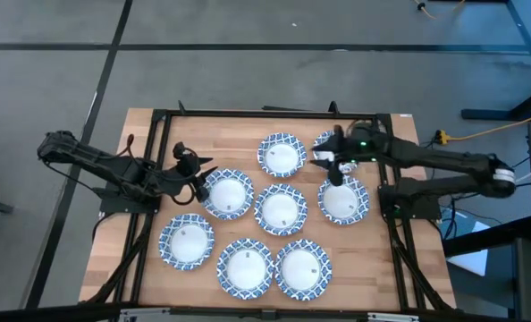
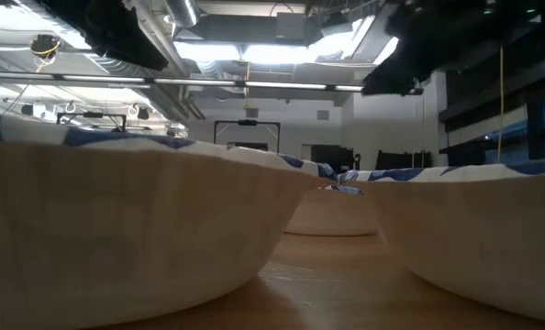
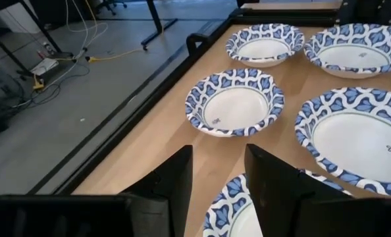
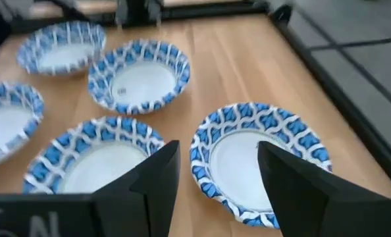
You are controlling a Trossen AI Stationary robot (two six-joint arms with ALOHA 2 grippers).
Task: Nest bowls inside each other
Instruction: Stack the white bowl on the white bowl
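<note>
The bowls [image 1: 281, 208] lie on the wooden counter [image 1: 147, 143] in a close group, most rims nearly touching, so little free wood is between them. More open wood is along the far edge and at the left side, beside the black frame [image 1: 155, 121].

The left pincer [image 1: 200, 179] is open, its fingers high above the rim of the left bowl of the middle row [image 1: 228, 193]. The right pincer [image 1: 329, 165] is also open and hangs above the gap between the two far bowls; the arm covers most of the far right bowl.

In the low view, two near bowl walls [image 2: 116, 229] fill most of the lower part of the picture. Around the counter is grey floor [image 1: 248, 72] with dark lines.
</note>
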